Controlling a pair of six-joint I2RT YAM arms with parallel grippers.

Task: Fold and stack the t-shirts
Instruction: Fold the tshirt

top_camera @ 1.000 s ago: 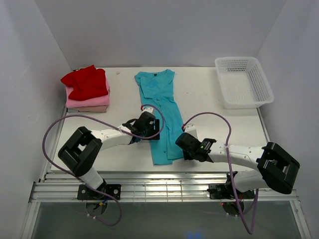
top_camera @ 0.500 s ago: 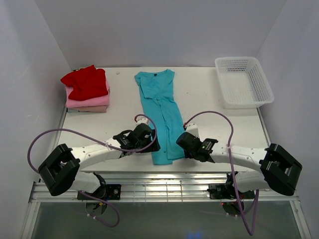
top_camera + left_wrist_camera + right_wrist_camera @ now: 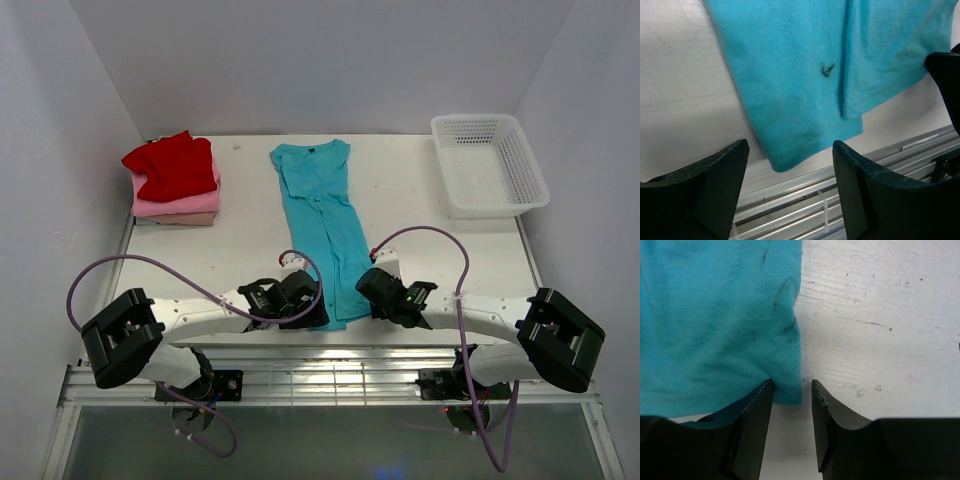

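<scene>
Both left tool [image 3: 790, 155] and right tool [image 3: 792, 390], open, straddle teal t-shirt's [image 3: 325, 215] hem

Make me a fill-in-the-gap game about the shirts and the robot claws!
1. The shirt lying on top of the pink shirt is ____.
2. The basket stands at the table's far ____ corner.
3. The left claw and the right claw are at the teal shirt's near end, and both are ____.

Missing words: red, right, open.
</scene>
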